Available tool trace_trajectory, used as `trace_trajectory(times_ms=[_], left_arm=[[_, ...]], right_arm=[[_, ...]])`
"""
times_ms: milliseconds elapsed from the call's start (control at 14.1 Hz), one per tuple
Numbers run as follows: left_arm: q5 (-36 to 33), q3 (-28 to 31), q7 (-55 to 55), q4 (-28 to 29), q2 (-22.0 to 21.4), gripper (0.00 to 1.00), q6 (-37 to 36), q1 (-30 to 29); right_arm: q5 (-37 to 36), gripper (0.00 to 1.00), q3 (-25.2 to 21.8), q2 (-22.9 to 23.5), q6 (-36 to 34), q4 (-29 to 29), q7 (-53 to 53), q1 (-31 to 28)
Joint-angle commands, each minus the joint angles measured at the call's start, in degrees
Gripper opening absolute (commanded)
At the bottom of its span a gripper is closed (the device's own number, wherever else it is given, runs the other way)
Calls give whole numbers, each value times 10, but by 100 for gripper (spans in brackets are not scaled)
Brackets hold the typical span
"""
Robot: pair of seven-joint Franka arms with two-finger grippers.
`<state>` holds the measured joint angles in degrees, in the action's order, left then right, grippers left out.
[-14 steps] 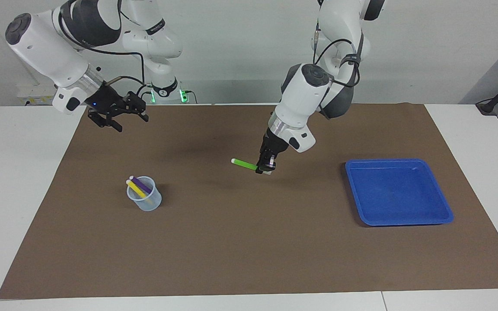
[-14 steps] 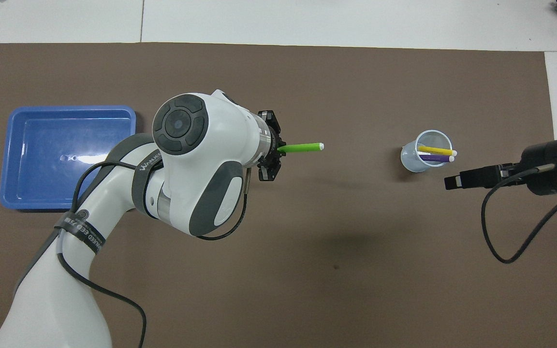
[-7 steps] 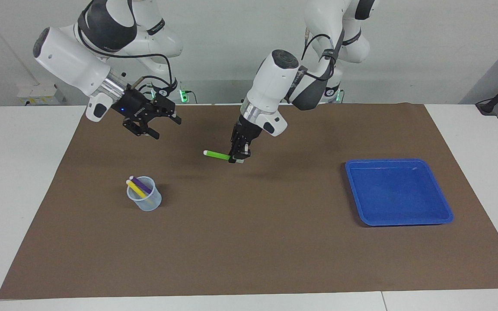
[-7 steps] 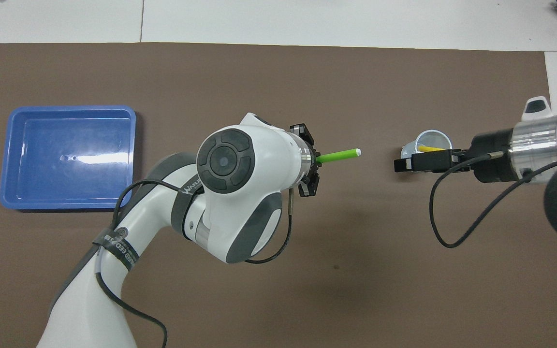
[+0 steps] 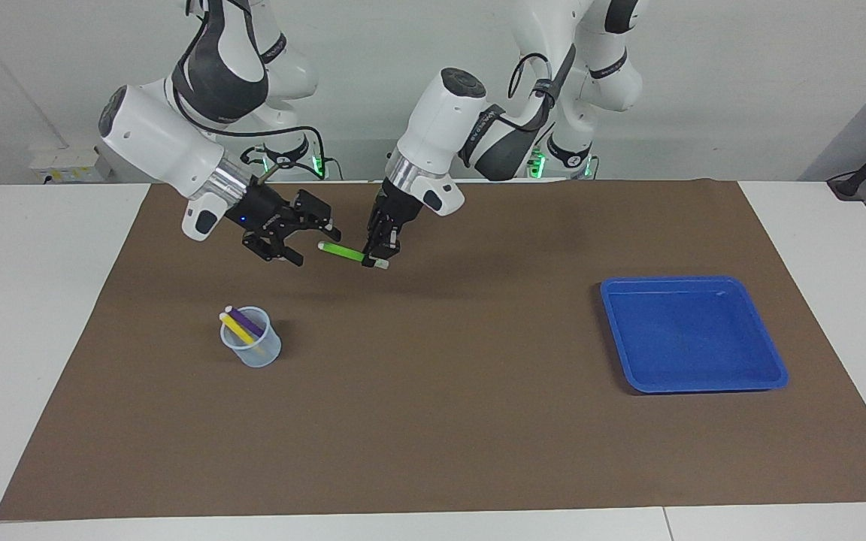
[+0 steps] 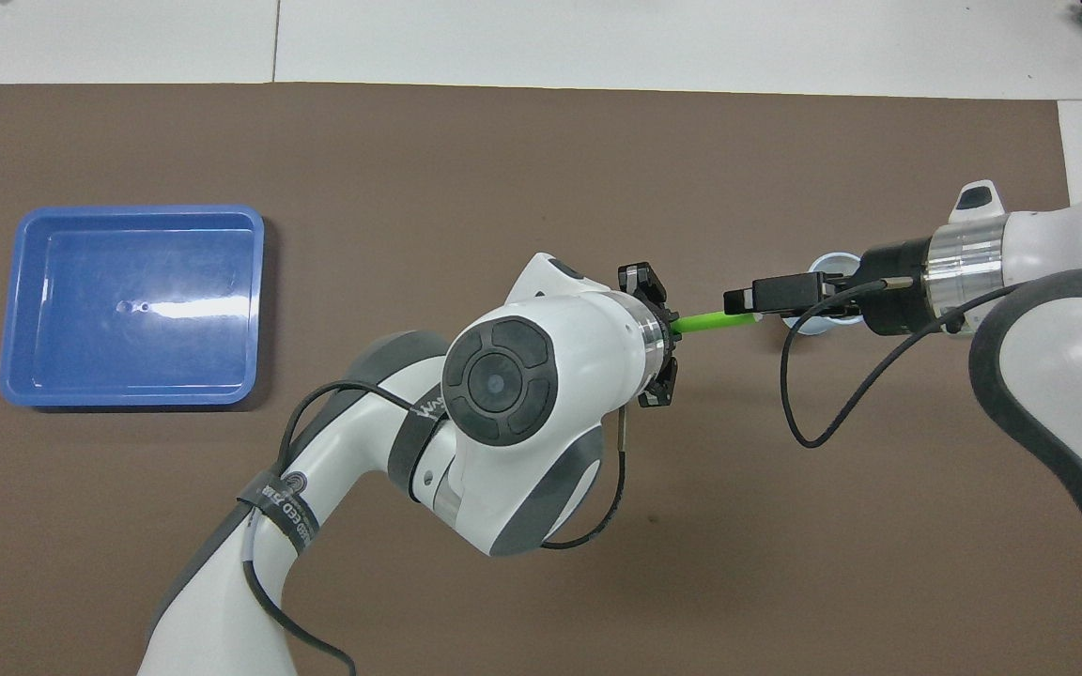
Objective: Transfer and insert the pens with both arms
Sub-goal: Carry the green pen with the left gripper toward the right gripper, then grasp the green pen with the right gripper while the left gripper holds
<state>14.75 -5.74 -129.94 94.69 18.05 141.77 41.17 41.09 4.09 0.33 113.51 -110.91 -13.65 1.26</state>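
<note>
The green pen [image 5: 343, 252] hangs level over the brown mat, with my left gripper [image 5: 379, 255] shut on one end of it. Its pale cap end points at my right gripper [image 5: 316, 248], which is open, and the cap lies between those spread fingers. Whether they touch it I cannot tell. The yellow pen [image 5: 236, 327] and the purple pen [image 5: 246, 321] lean in a clear cup [image 5: 256, 353] toward the right arm's end. In the overhead view the green pen [image 6: 705, 322] bridges the left gripper [image 6: 674, 329] and the right gripper [image 6: 740, 302], which covers most of the cup [image 6: 823, 324].
An empty blue tray [image 5: 692, 338] sits on the mat toward the left arm's end, also seen from overhead as the tray [image 6: 132, 310]. The brown mat [image 5: 433, 421] covers most of the white table.
The left gripper carried the green pen toward the right arm's end and nearer the robots. The right gripper swung in to meet it, and its open fingers now flank the cap end.
</note>
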Motion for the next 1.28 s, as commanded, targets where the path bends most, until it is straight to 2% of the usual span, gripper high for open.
trace_trajectory(times_ms=[0,213,355,496,1205], left_arm=[[20,11,-3,9,-3,0,20,8],[27,11,-12,10,3,0,63,8],[27,11,-15,12,3,0,64,8],[27,11,-15,13,3,0,64,7],[26,11,-14,11,3,0,65,10]], right_arm=[[15,91,4,7,6,8,2,-2],[15,63,4,7,6,8,2,-2],[14,52,4,7,7,8,3,-2],[15,49,4,7,6,10,3,-2],[14,47,4,20,27,29,12,9]])
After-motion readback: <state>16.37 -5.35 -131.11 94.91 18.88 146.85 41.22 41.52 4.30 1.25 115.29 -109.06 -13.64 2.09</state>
